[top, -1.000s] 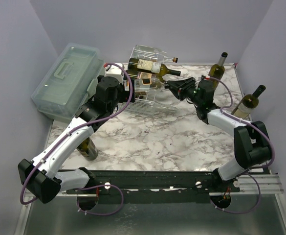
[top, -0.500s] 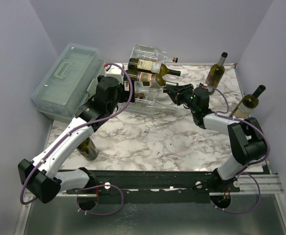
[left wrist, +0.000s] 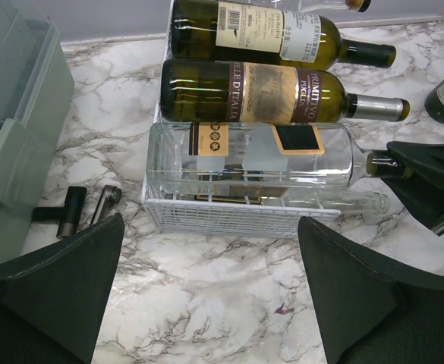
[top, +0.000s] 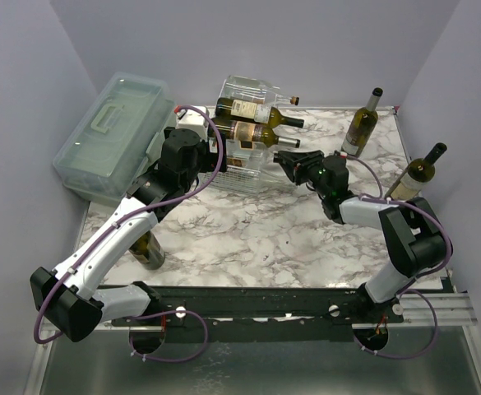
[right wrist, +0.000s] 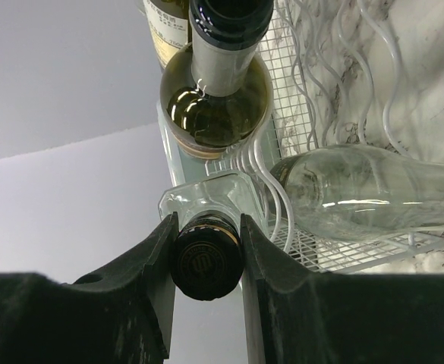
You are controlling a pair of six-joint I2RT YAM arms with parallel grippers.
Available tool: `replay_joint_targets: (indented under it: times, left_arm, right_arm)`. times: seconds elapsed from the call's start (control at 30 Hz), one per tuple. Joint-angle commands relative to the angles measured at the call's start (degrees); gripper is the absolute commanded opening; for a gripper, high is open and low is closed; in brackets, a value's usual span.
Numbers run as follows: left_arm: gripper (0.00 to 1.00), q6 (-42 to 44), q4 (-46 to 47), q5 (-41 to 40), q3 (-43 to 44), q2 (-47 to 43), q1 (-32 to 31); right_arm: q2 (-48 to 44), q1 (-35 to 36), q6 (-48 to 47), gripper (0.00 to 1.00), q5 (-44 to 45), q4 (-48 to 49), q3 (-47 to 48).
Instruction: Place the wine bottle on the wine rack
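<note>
The right claw (right wrist: 205, 262) is gripping the capped neck of the clear wine bottle (left wrist: 252, 161). The bottle is lying on the upper tier of the wine rack (left wrist: 222, 218), its long axis in line with that claw. The left claw (left wrist: 210, 284) is hanging open, facing the bottle's side.

Carries, on marble tabletop (top: 248, 234): lidded box (top: 113, 132) at ten o'clock, wire rack (top: 250, 174) at twelve, upright bottle (top: 362, 125) at two, second bottle (top: 417, 173) at three, dark bottle (top: 150, 252) at eight.

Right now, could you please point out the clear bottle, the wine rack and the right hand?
clear bottle (left wrist: 252, 163): left wrist view, its body.
wine rack (left wrist: 229, 220): left wrist view, front wire grid.
right hand (right wrist: 206, 235): right wrist view, between its fingertips.
</note>
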Motion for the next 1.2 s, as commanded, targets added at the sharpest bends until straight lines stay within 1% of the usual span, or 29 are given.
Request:
replay_joint_targets:
  times: [0.0,0.1,0.2,0.33,0.47,0.63,0.73,0.87,1.07,1.17]
  left_arm:
    - [0.99,0.12,0.89,-0.31,-0.28,-0.18,-0.33]
    - [0.99,0.15,0.87,-0.49,-0.28,-0.10,-0.33]
    - [0.99,0.04,0.90,0.07,-0.28,0.11,-0.33]
    - [0.99,-0.08,0.89,0.37,-0.19,0.34,-0.33]
    - [0.99,-0.05,0.94,-0.21,-0.37,0.25,-0.33]
    - [0.99,0.14,0.89,-0.19,-0.28,0.36,-0.30]
    - [0.99,0.14,0.85,-0.24,-0.28,0.35,-0.33]
    - [0.99,0.14,0.89,-0.18,-0.28,0.20,-0.33]
    - [0.99,0.02,0.90,-0.01,-0.28,0.25,-0.33]
    - [0.99,-0.17,0.90,0.51,-0.23,0.23,-0.32]
  right_arm:
    - [0.18,0.82,3.52,0.33,0.61,6.05,-0.45]
    - [-0.10,0.91,3.24,0.37,0.98,5.51,-1.10]
    - [-0.44,0.91,1.99,0.43,0.40,4.09,-0.91]
    - [-1.01,0.85,0.67,0.57,-0.49,2.74,-1.11]
    - [-2.24,0.91,-1.61,0.74,-0.69,-0.26,-0.98]
    - [-5.30,0.93,-4.72,0.91,-0.87,-7.94,-0.01]
    - [-8.10,0.87,-7.96,1.00,-0.63,-15.81,1.11]
    - [-13.28,0.91,-12.08,1.00,0.33,-23.91,0.96]
    - [-20.32,0.74,-22.18,1.00,0.64,-38.91,2.82]
    - [-24.81,0.74,-27.73,1.00,3.09,-46.42,3.54]
